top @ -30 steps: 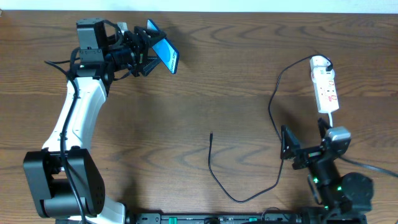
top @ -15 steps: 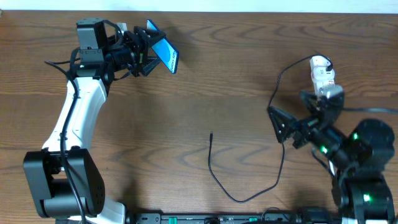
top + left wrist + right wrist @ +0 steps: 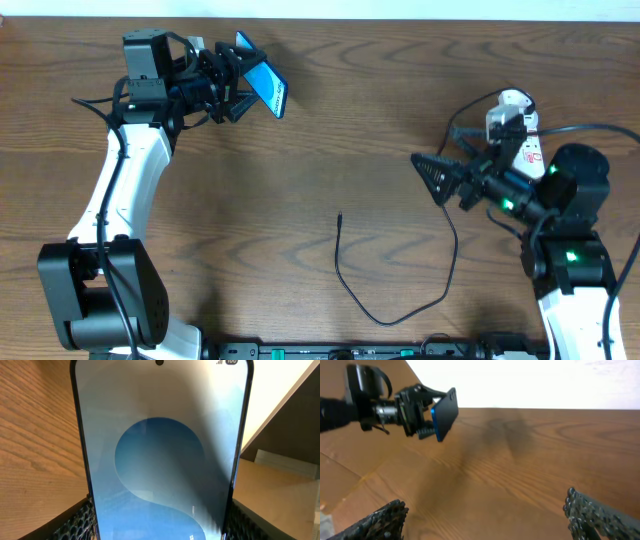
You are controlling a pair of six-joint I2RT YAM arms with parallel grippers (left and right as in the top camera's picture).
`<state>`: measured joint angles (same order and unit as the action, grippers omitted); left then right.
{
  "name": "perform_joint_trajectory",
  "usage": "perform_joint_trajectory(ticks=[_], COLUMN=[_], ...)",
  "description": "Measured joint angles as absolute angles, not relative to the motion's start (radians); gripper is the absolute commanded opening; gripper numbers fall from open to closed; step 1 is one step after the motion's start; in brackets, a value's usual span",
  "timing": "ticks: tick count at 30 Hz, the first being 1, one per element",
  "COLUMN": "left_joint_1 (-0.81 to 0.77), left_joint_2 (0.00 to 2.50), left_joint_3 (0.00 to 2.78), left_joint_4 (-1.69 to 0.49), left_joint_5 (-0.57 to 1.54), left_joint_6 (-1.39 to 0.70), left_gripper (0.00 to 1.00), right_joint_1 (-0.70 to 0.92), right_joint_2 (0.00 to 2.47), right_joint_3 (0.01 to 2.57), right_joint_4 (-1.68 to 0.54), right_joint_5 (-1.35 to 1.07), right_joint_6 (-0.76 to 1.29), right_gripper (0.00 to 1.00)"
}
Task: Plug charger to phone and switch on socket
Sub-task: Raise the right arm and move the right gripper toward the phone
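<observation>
My left gripper (image 3: pixel 232 88) is shut on the phone (image 3: pixel 262 84) and holds it tilted above the table at the far left; its blue screen fills the left wrist view (image 3: pixel 160 460). The phone also shows in the right wrist view (image 3: pixel 444 414). The black charger cable (image 3: pixel 400 312) lies on the table with its plug tip (image 3: pixel 340 215) near the middle. My right gripper (image 3: pixel 428 172) is open and empty, raised and pointing left, right of the plug tip. The white socket strip (image 3: pixel 520 125) lies at the far right, partly hidden by my right arm.
The charger cable runs up from the loop to the socket (image 3: pixel 445 150). The left arm's white link (image 3: pixel 125 190) spans the left side of the wooden table (image 3: pixel 330 130).
My right arm has risen from the near right edge and swung its open gripper up and to the left, now covering part of the socket. The left arm and phone have not moved.
</observation>
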<state>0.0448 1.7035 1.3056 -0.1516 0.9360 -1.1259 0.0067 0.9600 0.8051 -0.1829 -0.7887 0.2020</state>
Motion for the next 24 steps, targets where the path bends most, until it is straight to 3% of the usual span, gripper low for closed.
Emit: perform_joint_trajectory(ticks=[14, 21, 24], left_joint_1=[0.043, 0.013, -0.016], left_joint_2=[1.703, 1.703, 1.703], left_joint_3=[1.306, 1.306, 1.306], left_joint_4=[-0.152, -0.152, -0.152], left_joint_5=[0.891, 0.847, 0.823], left_joint_6=[-1.126, -1.126, -1.126], left_gripper=[0.07, 0.07, 0.07], right_joint_1=[0.132, 0.216, 0.247], right_joint_2=[1.185, 1.231, 1.236], right_joint_3=[0.805, 0.805, 0.805], right_joint_4=[0.043, 0.046, 0.028], right_joint_5=[-0.804, -0.733, -0.686], right_joint_6=[0.223, 0.162, 0.140], right_gripper=[0.97, 0.83, 0.88])
